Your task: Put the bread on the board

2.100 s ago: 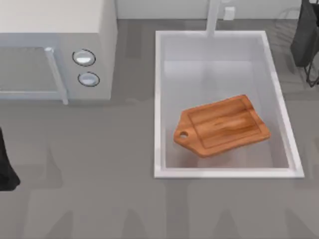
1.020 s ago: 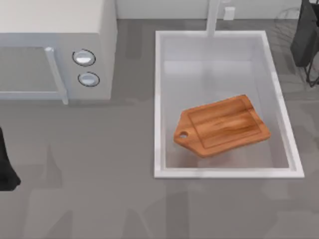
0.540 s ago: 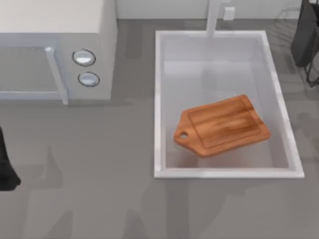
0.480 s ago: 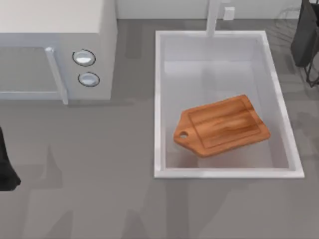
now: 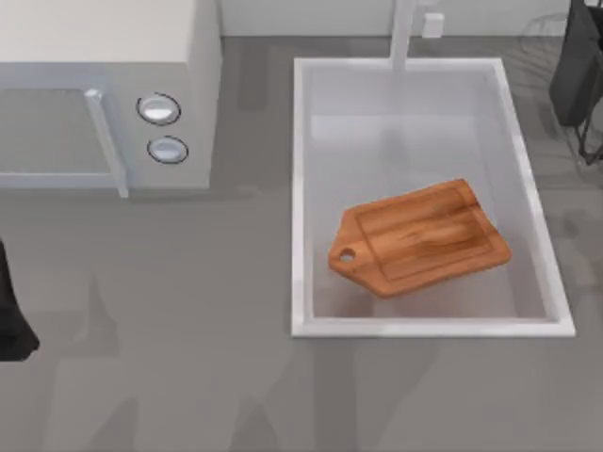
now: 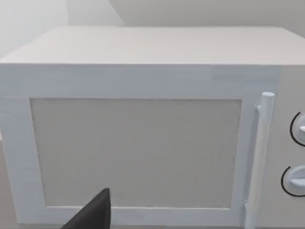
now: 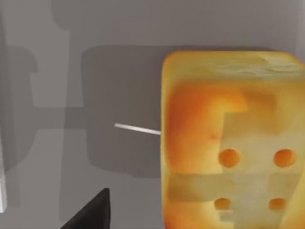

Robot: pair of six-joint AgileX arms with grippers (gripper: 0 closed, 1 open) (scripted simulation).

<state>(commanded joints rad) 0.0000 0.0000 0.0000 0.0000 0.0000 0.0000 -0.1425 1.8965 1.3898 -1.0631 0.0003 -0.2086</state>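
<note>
The right end effector (image 7: 90, 212) shows as one dark finger tip in the right wrist view, and whether its fingers are apart or together I cannot tell. The bread (image 7: 233, 143), a golden blocky chunk with round holes in its face, sits just beside that finger, very close to the camera; contact between them cannot be made out. Beyond the bread lies the grey surface (image 7: 95, 71). In the top view the right arm (image 5: 577, 71) is out of sight. The board (image 5: 419, 237) lies tilted inside the white sink (image 5: 301, 188), its handle end toward the left. The left arm (image 5: 11, 315) is parked at the left edge, its end effector (image 6: 90, 214) facing the microwave (image 6: 143, 143); its finger state cannot be told either.
</note>
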